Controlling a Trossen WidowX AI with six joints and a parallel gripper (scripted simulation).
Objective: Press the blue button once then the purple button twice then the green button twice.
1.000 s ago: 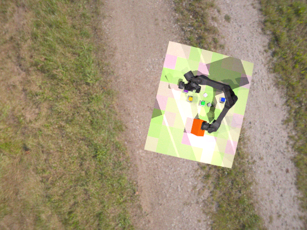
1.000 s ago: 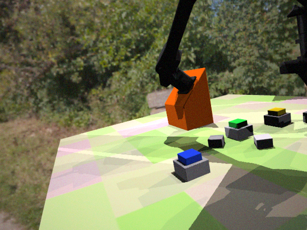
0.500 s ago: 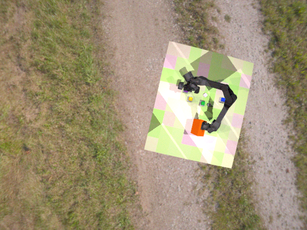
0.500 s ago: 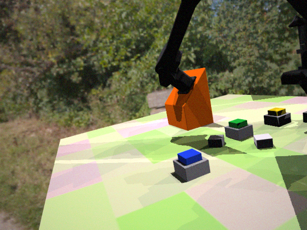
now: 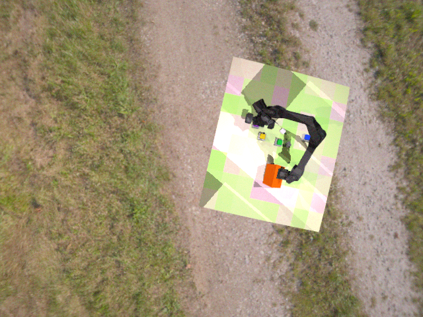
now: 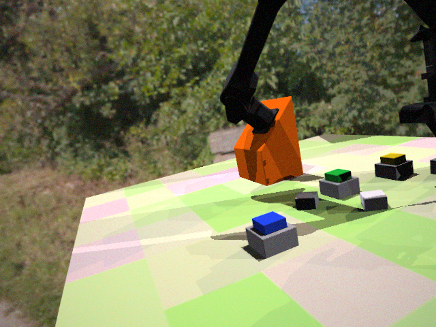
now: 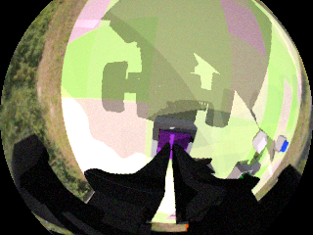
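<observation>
My gripper (image 7: 171, 147) is shut and empty, pointing down at the purple button. Its fingertips overlap the near part of the purple cap in the wrist view; whether they touch or press it I cannot tell. The purple button (image 5: 255, 126) (image 7: 173, 136) has a grey housing and is mostly hidden under the gripper in the top view. The green button (image 5: 279, 141) (image 6: 338, 175) stands mid-table, its cap raised. The blue button (image 5: 307, 137) (image 6: 269, 223) (image 7: 284, 146) stands near the arm's elbow in the top view, its cap raised. The fingertips are out of frame in the exterior view.
A yellow button (image 5: 261, 136) (image 6: 392, 158) stands close beside the purple one. A white block (image 5: 282, 131) (image 6: 374, 199) (image 7: 259, 142) and a dark grey block (image 5: 288, 144) (image 6: 306, 200) lie near the green button. An orange wedge (image 5: 272, 176) (image 6: 285, 151) stands at the arm's base.
</observation>
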